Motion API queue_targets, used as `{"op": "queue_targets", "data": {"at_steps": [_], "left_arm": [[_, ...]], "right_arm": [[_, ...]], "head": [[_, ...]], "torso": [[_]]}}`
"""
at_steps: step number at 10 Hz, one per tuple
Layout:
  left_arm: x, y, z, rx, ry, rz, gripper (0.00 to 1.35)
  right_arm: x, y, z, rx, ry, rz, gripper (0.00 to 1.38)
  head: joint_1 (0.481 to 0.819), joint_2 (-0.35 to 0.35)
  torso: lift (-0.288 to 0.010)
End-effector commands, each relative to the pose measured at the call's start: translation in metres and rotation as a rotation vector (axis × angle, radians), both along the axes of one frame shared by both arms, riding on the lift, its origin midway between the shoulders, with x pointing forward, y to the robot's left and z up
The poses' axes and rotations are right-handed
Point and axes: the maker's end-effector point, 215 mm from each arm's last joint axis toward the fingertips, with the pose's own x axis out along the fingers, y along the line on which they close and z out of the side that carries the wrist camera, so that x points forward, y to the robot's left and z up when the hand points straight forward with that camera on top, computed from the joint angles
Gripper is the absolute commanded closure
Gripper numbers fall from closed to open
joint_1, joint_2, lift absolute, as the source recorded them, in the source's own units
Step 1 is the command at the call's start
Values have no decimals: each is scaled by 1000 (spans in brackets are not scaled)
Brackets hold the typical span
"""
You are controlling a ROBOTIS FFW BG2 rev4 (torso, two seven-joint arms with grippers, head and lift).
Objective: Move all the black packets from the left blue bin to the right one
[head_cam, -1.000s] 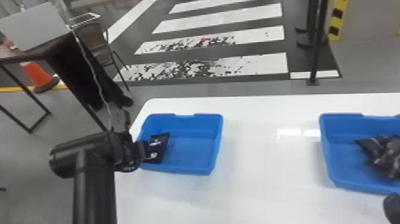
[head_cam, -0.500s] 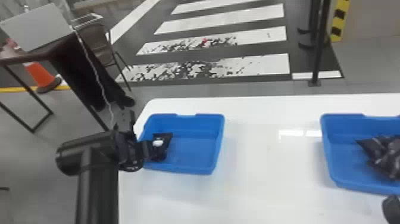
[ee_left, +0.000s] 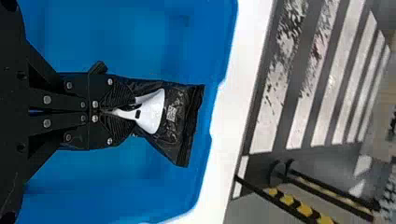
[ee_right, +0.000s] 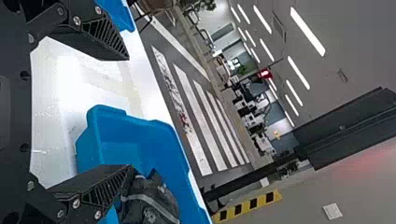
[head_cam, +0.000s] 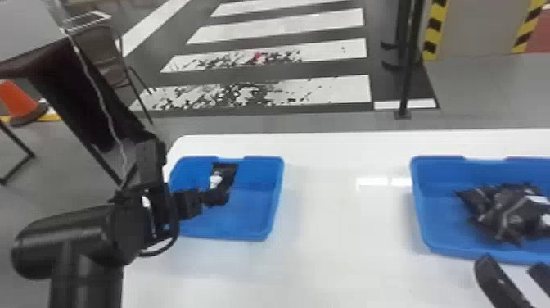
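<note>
In the left bin (head_cam: 245, 207), fingers (ee_left: 116, 127) apparently pinch a black packet (ee_left: 175, 126).

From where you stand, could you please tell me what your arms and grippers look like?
My left arm is black, built from thick, rounded tubes, with a thin black cable curving near the wrist. The left gripper and right gripper are also black, each with two fingers ridged towards their tips and small silvery screws along the linkage.

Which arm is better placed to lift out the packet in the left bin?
Left: its gripper is closed on that packet, while the right gripper is open by the other bin.
</note>
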Motion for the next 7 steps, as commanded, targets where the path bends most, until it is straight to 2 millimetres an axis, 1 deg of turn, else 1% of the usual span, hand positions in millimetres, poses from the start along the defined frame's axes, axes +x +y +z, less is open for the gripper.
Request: {"op": "queue_targets", "data": {"at_steps": [1,2,3,4,5,6,7], "left_arm": [[-3,-61,23,-42,-70,-130,1208],[-8,-106,32,-89,-100,-215,1208],[-14,-145,41,-135,-125,-291,1208],[-21,-177,48,-160,-139,-355,1208],[-33,-216,53,-206,-141,-436,1208],[-43,-246,58,-235,-144,-502,1208],[-51,-273,68,-265,-158,-562,1208]], "right_arm": [[9,14,9,10,-16,55,219],[13,24,13,17,-19,99,219],[17,35,17,24,-19,146,219],[22,45,24,31,-30,181,217],[30,55,24,32,-28,217,214],[42,64,25,33,-38,254,214],[54,70,29,27,-50,284,214]], "head": [[695,237],[695,217],[695,174],[695,128],[695,90],[695,47],[695,27]], "torso": [[-138],[-138],[-138],[-138],[-138],[-138],[-138]]}}
